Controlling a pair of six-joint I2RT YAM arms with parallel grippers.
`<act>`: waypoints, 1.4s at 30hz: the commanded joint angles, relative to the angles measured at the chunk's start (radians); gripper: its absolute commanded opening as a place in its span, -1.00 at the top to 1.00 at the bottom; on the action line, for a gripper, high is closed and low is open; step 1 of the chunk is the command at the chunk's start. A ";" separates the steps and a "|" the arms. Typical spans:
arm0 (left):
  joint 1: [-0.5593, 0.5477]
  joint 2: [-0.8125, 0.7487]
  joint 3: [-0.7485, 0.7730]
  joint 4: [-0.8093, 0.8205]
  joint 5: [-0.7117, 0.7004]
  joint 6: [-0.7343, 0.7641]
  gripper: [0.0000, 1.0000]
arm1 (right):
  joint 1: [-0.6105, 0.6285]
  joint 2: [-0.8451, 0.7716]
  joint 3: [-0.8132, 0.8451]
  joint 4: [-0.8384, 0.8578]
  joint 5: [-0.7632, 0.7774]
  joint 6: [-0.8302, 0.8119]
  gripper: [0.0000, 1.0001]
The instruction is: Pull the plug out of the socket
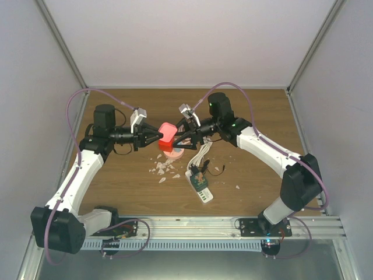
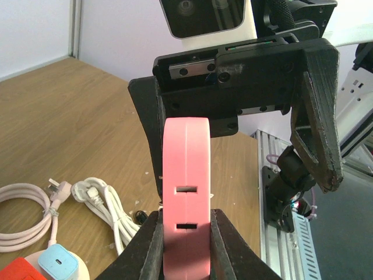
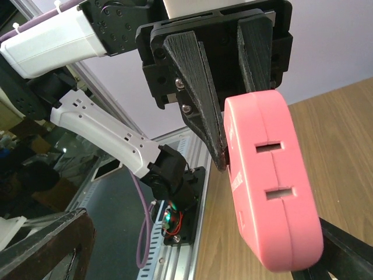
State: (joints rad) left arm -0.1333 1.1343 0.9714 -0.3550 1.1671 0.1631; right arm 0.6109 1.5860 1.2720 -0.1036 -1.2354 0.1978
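A brown wood-grain table (image 1: 134, 198) fills the middle of the enclosure. Plain white panels close it in on three sides: a back wall (image 1: 186, 41), a left wall (image 1: 29, 87) and a right wall (image 1: 344, 87). Slim grey metal posts (image 1: 61, 44) run along the two back corners where the panels meet. A ribbed aluminium rail (image 1: 198, 224) lines the table's near edge, with a dull grey metal sheet (image 1: 186, 262) below it. The light is soft and even, with only faint shadows.

The pink plastic socket block (image 2: 185, 192) runs off the left wrist view's bottom edge, and the coiled white cable (image 2: 26, 189) off its left edge. Overhead, pale scraps (image 1: 165, 169) are too small to identify.
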 commanded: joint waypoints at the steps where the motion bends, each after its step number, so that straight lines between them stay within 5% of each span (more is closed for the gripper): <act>1: -0.005 0.014 -0.006 0.048 -0.047 -0.023 1.00 | 0.022 -0.011 0.033 0.017 -0.058 -0.020 -0.75; 21: -0.035 0.088 0.012 0.009 -0.138 0.006 1.00 | 0.036 -0.031 0.062 0.027 -0.112 -0.034 -0.72; 42: -0.101 0.088 0.034 -0.149 -0.162 0.180 1.00 | -0.050 -0.038 0.090 0.041 0.003 -0.021 -0.92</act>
State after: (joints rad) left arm -0.2325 1.2057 1.0122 -0.4568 1.0550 0.2977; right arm 0.5922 1.5852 1.3258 -0.1139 -1.2312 0.1764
